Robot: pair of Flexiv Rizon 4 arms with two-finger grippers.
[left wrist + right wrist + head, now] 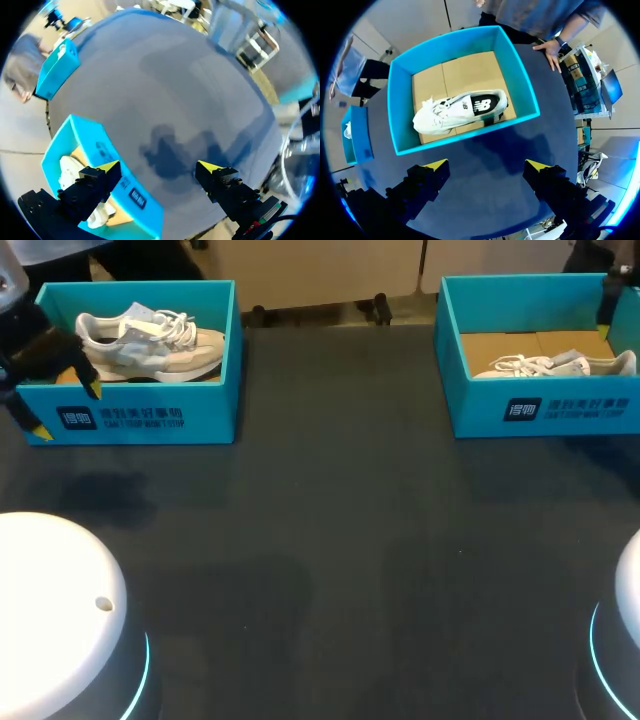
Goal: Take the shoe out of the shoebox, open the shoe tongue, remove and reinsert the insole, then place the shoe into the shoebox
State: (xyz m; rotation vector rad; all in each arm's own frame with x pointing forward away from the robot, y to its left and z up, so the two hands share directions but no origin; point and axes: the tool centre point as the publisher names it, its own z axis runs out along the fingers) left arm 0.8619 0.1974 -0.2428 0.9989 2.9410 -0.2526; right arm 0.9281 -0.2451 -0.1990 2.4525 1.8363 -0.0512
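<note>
Step one not begun — white sneaker lies in the right shoebox, right gripper poised over it, spread and empty; left gripper likewise by the left shoebox. Next, probably: descend, pinch the shoe.

shoebox: matt cardboard | shoe: cloth | table: smooth matt

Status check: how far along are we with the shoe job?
Done: nothing visible; the left shoe lies in the left shoebox, the right shoe in the right shoebox. In hand: nothing; the left pincer is open, straddling the left shoebox's front wall, and the right pincer is open above the table in front of the right shoebox. Left: likely everything, starting with lifting a shoe out.
</note>
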